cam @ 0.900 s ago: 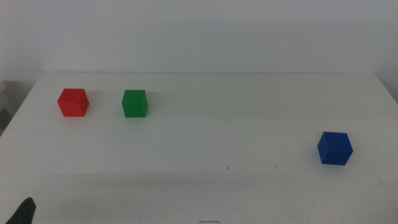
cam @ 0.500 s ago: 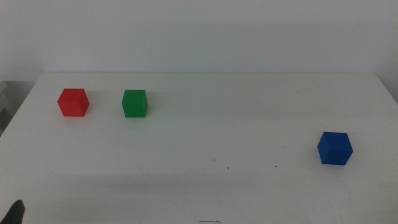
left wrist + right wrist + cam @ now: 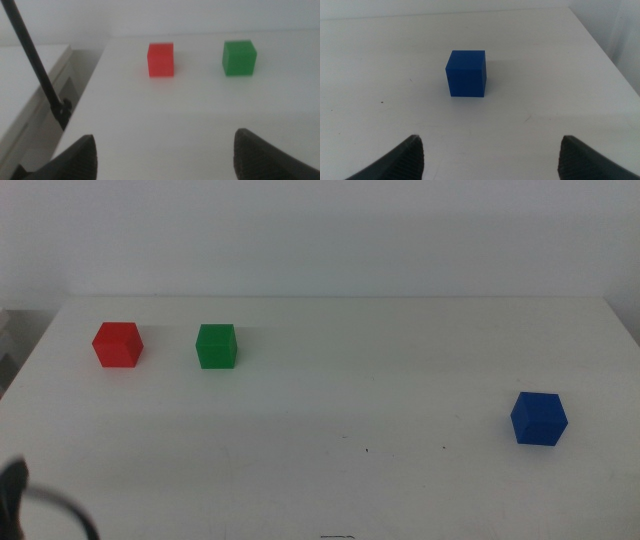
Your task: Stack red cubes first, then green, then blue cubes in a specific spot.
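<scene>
the left gripper (image 3: pixel 165 155) hangs over the near left part of the white table (image 3: pixel 330 400), its two dark jaws spread wide apart with nothing between them. in the middle view only a dark sliver of that arm shows at the bottom left corner. ahead of the left gripper, well apart from it, the red cube (image 3: pixel 160 59) sits flat on the table close to the table's left edge, and the green cube (image 3: pixel 239 58) sits beside it, near but not touching. in the middle view the red cube (image 3: pixel 118 344) and green cube (image 3: pixel 216 346) stand side by side toward the far left of the table. a thin dark rod (image 3: pixel 37 67) slants past the table's left edge in the left wrist view.

the right gripper (image 3: pixel 487 157) hovers over the near right part of the table, jaws also spread wide and holding nothing. the blue cube (image 3: pixel 466 73) rests on the table straight ahead of it, apart from the jaws. in the middle view the blue cube (image 3: pixel 538 418) sits alone near the right edge, well apart from the other two cubes. no cube is stacked on another.
</scene>
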You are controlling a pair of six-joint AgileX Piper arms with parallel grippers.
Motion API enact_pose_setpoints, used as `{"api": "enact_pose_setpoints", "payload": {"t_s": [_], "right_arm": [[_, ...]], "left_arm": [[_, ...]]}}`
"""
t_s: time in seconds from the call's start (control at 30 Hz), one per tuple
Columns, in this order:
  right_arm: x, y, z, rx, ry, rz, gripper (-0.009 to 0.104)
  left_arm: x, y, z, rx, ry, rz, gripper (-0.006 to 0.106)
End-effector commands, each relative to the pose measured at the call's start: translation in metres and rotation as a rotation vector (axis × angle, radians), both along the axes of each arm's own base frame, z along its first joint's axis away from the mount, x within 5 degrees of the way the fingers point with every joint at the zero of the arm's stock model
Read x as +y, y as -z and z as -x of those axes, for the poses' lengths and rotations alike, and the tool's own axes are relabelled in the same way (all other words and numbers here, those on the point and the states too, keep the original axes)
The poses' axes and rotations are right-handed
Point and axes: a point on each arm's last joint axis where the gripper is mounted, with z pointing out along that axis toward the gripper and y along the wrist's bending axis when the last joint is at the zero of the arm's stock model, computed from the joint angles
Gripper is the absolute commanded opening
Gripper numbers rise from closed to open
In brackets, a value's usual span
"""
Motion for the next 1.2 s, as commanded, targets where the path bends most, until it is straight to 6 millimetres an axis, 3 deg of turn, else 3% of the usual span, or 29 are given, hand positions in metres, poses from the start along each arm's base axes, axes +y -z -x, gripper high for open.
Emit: {"api": "enact_pose_setpoints", "payload": {"t_s": [0.0, 0.27, 0.47, 0.87, 1.17], "right_arm": [[0.000, -0.008, 0.000, -0.069, -0.002, 0.031, 0.094], [0.000, -0.008, 0.000, -0.069, -0.002, 0.031, 0.094], [0.000, -0.008, 0.000, -0.069, -0.002, 0.031, 0.094], [0.000, -0.008, 0.000, -0.069, -0.002, 0.031, 0.094], [0.000, -0.008, 0.000, -0.069, -0.002, 0.031, 0.094]], "left_arm": [[-0.001, -0.040, -0.016, -0.081, 0.006, 0.020, 0.093], [0.003, -0.105, -0.072, 0.124, -0.032, 0.034, 0.093], [0.005, -0.142, -0.103, 0.258, -0.059, 0.065, 0.093], [0.004, -0.167, -0.181, 0.519, -0.056, 0.094, 0.093], [0.023, -0.153, -0.252, 0.744, 0.003, 0.085, 0.093]]}}
